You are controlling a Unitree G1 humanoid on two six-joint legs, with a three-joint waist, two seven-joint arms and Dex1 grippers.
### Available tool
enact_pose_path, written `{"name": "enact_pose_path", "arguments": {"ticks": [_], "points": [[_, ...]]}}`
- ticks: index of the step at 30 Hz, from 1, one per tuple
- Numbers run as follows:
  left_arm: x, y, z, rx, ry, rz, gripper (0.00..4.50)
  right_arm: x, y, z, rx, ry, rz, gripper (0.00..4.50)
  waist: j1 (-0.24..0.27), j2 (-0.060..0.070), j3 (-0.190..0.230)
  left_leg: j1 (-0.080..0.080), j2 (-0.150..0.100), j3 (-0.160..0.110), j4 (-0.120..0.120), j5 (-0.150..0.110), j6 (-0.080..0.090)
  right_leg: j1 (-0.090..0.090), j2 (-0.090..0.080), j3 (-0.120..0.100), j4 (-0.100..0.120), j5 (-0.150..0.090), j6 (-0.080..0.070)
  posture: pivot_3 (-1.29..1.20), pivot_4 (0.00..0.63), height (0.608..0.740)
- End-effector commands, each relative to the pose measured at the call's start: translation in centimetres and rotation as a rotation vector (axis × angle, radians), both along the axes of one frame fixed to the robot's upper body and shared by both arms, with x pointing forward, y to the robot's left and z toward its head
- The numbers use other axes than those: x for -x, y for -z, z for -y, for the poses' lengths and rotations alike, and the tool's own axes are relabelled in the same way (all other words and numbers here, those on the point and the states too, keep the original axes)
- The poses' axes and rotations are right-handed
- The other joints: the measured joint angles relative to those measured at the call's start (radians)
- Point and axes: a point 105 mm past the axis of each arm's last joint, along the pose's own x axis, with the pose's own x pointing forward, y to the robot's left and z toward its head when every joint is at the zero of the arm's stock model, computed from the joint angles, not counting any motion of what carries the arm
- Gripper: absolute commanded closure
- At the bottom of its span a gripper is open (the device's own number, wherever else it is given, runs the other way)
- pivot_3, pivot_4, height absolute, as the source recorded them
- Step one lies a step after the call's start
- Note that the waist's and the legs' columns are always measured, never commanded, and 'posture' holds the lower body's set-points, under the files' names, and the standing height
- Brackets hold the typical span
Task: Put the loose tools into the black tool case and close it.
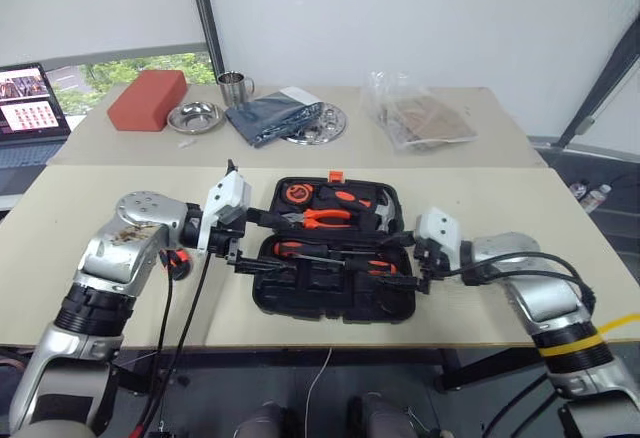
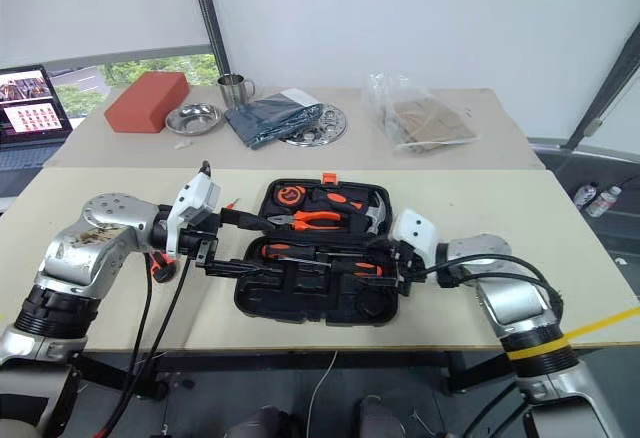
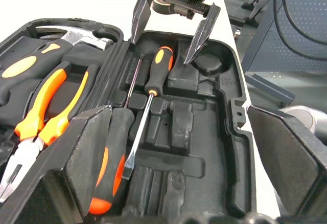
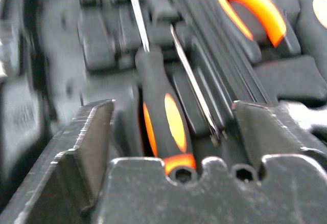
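The black tool case [image 1: 335, 258] lies open on the front surface [image 1: 520, 218], hinge running side to side, orange latch [image 1: 336, 175] at the 12 o'clock edge. The far half holds the hammer [image 1: 380, 208], the pliers [image 1: 322, 216] and the round tape measure [image 1: 297, 193]. The near half holds two black-and-orange screwdrivers [image 3: 153, 75] lying in its recesses close to the hinge.

Step in hand: seating the screwdrivers. The right hand [image 1: 425, 268] stands at the 3 o'clock end of the case, fingers spread and released, straddling one screwdriver handle [image 4: 166, 127] without gripping it. The left hand [image 1: 236, 250] stands at the 9 o'clock end, fingers fully apart, grasping nothing.

Judgement: the screwdrivers appear placed; several recesses in the near half are vacant, so loading looks incomplete. One other loose tool, black and orange, lies on the surface to the left of the case.

Next move calls for: closing the right hand on the screwdriver handle to adjust it, checking that both shafts lie flat below the rim, then fetching the remaining tool and folding one half over the other until the latch engages.

Writing: no brand or label is legible on the case or the tools. A laptop screen [image 1: 28, 100] at 10 o'clock shows thumbnails too small to read.
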Motion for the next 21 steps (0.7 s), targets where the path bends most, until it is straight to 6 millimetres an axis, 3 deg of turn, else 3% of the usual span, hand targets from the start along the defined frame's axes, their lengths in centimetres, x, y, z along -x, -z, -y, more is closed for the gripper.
{"name": "enact_pose_path", "arguments": {"ticks": [1,9,14,17,21], "points": [[-0.1,0.0,-0.5,-0.025,-0.012,0.048,0.0,0.1,-1.0,-1.4,0.001,-0.038,0.052,1.85,0.003,0.0,0.0,0.0,0.0,0.0,0.0,0.0,0.0,0.0,0.0,0.0,0.0,0.0,0.0,0.0,0.15,0.736],[0.2,0.5,-1.0,-0.036,-0.039,0.046,0.0,-0.6,2.0,-2.9,0.136,-0.027,0.073,4.44,0.006,0.0,0.0,-0.001,-0.001,0.0,0.0,0.0,0.0,0.0,-0.001,-0.001,0.0,0.0,0.0,0.0,0.15,0.736],[0.2,0.7,-0.9,-0.045,-0.042,0.042,0.0,-1.1,4.3,-2.5,0.245,0.014,0.073,4.44,0.001,0.0,-0.001,0.001,0.0,0.0,0.0,0.0,0.0,0.0,-0.001,0.0,0.001,-0.002,0.001,0.0,0.15,0.736],[0.0,0.6,-1.2,-0.047,-0.061,0.044,0.0,-0.4,2.9,-3.2,0.156,-0.015,0.094,4.44,0.003,-0.001,-0.001,0.003,0.0,0.0,0.0,0.001,-0.002,0.002,-0.001,0.001,0.003,-0.003,0.002,0.0,0.15,0.736],[-0.8,0.1,-3.7,-0.024,-0.204,0.014,0.0,0.4,-3.5,-3.8,-0.134,-0.008,0.134,4.44,0.001,-0.001,-0.001,0.002,0.0,0.0,0.0,0.001,-0.002,0.001,-0.001,0.001,0.003,-0.002,0.001,0.0,0.15,0.736]]}}
